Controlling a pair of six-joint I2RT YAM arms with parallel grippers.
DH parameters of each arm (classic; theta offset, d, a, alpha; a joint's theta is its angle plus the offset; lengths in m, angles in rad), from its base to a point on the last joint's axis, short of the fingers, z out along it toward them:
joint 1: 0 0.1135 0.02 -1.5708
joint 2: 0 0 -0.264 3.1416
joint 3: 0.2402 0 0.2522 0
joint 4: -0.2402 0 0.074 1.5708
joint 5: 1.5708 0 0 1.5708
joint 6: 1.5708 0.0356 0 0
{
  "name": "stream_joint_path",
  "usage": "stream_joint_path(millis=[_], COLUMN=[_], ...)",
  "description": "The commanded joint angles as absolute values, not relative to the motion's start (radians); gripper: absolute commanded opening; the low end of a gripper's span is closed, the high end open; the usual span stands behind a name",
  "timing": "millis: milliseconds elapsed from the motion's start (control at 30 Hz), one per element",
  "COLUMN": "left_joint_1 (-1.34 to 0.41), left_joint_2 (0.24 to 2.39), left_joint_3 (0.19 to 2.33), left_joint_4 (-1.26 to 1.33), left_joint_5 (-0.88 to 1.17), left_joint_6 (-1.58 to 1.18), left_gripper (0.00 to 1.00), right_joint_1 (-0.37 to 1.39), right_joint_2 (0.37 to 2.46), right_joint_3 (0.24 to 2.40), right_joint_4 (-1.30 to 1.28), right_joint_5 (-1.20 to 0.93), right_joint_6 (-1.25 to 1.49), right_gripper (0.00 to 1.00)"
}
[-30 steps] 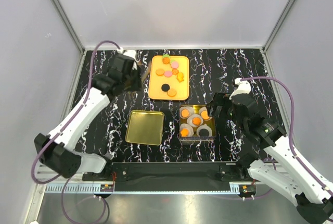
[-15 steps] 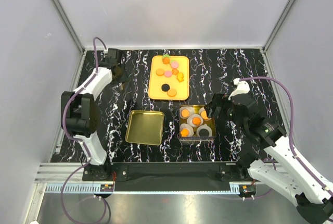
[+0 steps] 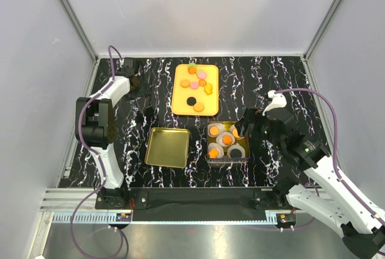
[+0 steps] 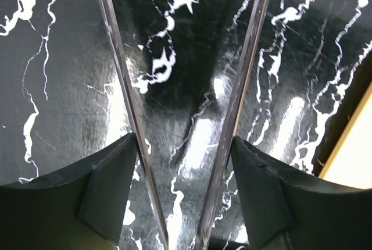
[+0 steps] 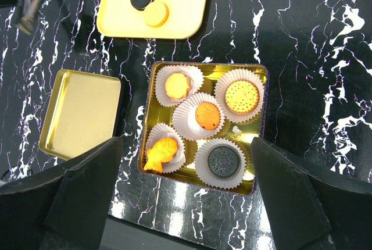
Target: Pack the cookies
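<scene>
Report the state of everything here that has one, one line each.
Tin, open, five paper cups inside, all holding cookies.
Lid, off, lying inside-up on the table beside the tin.
Tray, loaded with loose cookies.
Left gripper, open, tongs between its fingers, over bare table.
Right gripper, open, empty, above the tin.
</scene>
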State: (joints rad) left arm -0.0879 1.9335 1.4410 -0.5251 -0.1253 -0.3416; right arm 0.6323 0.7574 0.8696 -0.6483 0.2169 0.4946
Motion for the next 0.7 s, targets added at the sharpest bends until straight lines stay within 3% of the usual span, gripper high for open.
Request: stream_joint_path(millis=[0,333,667], left_joint_1=[-0.069,-0.071,-0.133], left_joint_2=[1.956,1.924,1.686], left_joint_3=[1.494,1.512,1.523], left_joint_4=[-0.479,-0.479,-0.546], left_joint_5=[-0.100,-0.081,-0.116], left_joint_6=[-0.351,-0.350,-0.357], left_gripper=[0.72,0.89,0.89], right_joint_1=[0.637,0.635,0.637], right_joint_2=[0.758,0.752,0.764], right_joint_3=[0.887,0.877,0.874], right_joint_4=[-0.634,-0.644,-0.621], right_joint_5=[0.209,0.206,0.181], right_joint_6=[0.495,0.499,0.499], right_gripper=[1.00,1.00,1.00])
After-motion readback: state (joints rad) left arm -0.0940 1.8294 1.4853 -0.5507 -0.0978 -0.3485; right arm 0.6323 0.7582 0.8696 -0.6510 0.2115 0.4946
